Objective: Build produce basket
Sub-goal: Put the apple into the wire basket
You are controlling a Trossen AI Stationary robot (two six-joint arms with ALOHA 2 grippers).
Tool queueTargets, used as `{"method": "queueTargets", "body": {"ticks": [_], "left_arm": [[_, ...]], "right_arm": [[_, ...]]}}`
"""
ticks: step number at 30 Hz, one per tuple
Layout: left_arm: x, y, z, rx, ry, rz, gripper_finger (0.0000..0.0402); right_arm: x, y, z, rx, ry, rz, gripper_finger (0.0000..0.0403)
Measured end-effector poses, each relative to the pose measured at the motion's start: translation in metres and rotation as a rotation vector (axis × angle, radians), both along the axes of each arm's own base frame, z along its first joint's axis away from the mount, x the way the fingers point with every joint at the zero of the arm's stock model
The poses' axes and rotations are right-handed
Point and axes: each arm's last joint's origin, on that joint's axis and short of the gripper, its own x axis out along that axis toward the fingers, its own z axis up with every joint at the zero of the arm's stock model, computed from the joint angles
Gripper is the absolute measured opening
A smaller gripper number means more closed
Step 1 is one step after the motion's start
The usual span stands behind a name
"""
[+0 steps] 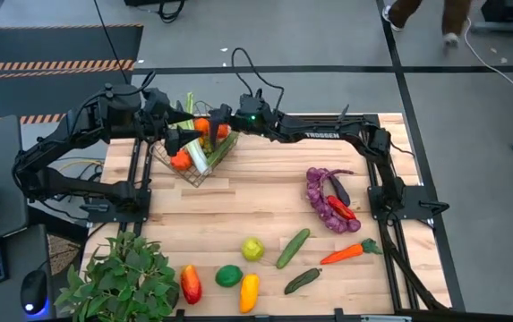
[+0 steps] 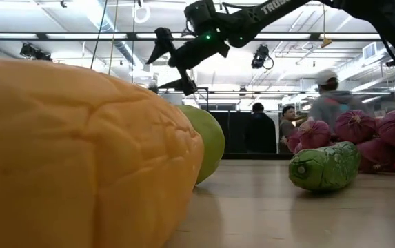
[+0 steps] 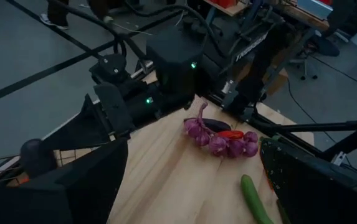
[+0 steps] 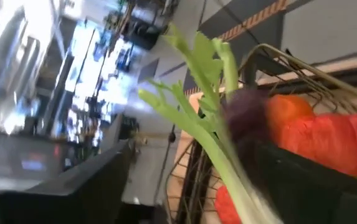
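With the right gripper [image 1: 204,119] open-jawed over the basket [image 1: 195,172] at the table's far left corner, beside the open left gripper [image 1: 177,132], it should lift straight up, clear of the celery [image 1: 197,152], before fetching the string of red onions [image 1: 320,202].

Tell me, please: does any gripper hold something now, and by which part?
Nothing is held. The right gripper hangs open above the basket; the left gripper, also open, is beside the basket, gripping nothing.
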Motion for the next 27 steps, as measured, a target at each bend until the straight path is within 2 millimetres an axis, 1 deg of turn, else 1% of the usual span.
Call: {"method": "queueTargets", "body": {"ticks": [3, 5, 9, 13, 16, 19, 22, 27], "left_arm": [[0.000, 0.000, 0.000, -0.006, -0.002, 0.006, 0.0373], [0.000, 0.000, 0.000, -0.024, -0.008, 0.015, 0.0373], [0.004, 0.001, -0.002, -0.049, -0.005, 0.025, 0.0373], [0.015, 0.005, -0.009, -0.104, 0.031, 0.042, 0.0373], [0.026, 0.005, -0.015, -0.126, 0.065, 0.032, 0.0373], [0.039, 0.001, -0.021, -0.123, 0.104, -0.007, 0.0373], [0.052, -0.004, -0.028, -0.105, 0.146, -0.060, 0.0373], [0.071, -0.015, -0.039, -0.088, 0.207, -0.168, 0.0373]], "right_arm": [[-0.009, -0.013, 0.010, -0.074, 0.021, 0.087, 0.0385], [-0.018, -0.022, 0.018, -0.119, 0.038, 0.157, 0.0391], [-0.045, -0.038, 0.037, -0.173, 0.122, 0.257, 0.0385], [-0.080, -0.045, 0.052, -0.235, 0.318, 0.319, 0.0369], [-0.107, -0.041, 0.062, -0.271, 0.470, 0.372, 0.0361], [-0.131, -0.033, 0.071, -0.281, 0.600, 0.433, 0.0357], [-0.152, -0.018, 0.076, -0.251, 0.709, 0.511, 0.0357], [-0.179, 0.011, 0.086, -0.164, 0.818, 0.631, 0.0356]]}}
